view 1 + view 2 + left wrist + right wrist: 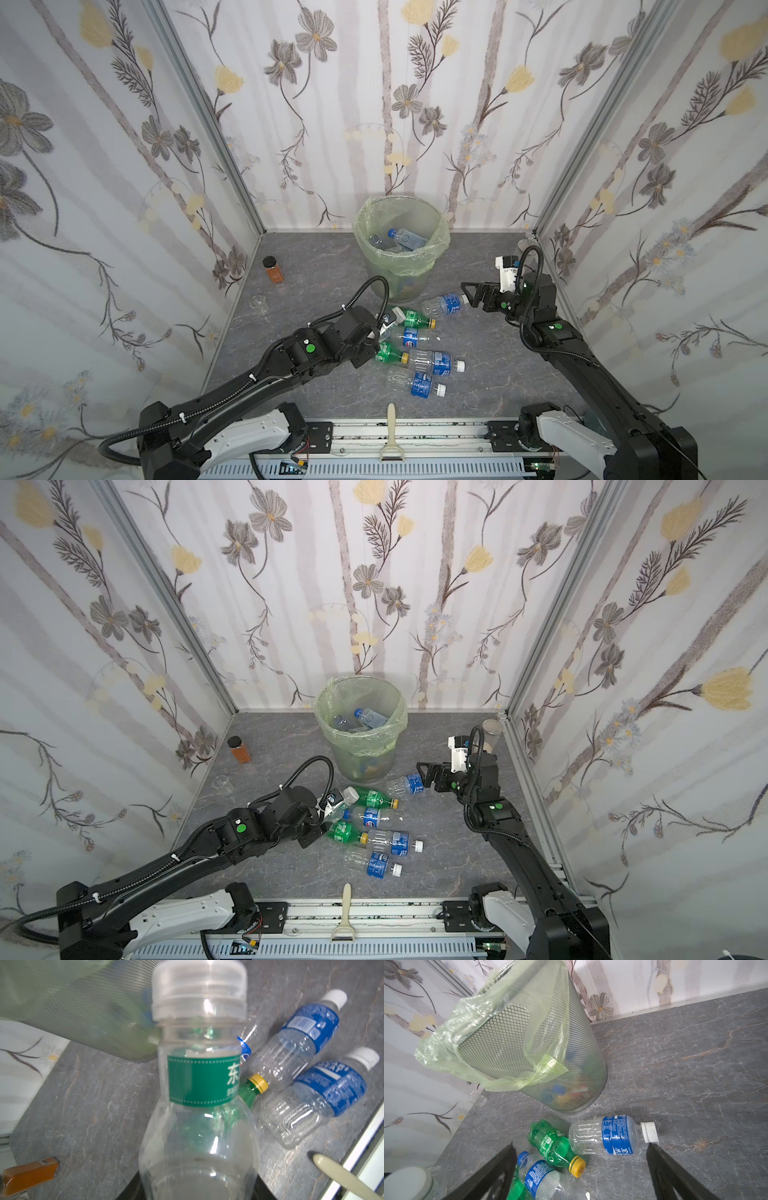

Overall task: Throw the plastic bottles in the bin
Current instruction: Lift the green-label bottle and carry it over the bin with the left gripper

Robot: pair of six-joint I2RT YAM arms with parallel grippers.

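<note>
near centre: two clear bottles lying flat, blue Pocari labels. left gripper clamped on green-label bottle, label reads "东". right gripper spread wide at the white cap of blue-label bottle, "宝水". bin far centre, bottles inside.

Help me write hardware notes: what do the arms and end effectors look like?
The left arm and right arm are black with white base housings, round green stickers on joints, and ribbed black cables held by white ties. The right end effector has black triangular fingers; the left end effector's are mostly hidden.
</note>
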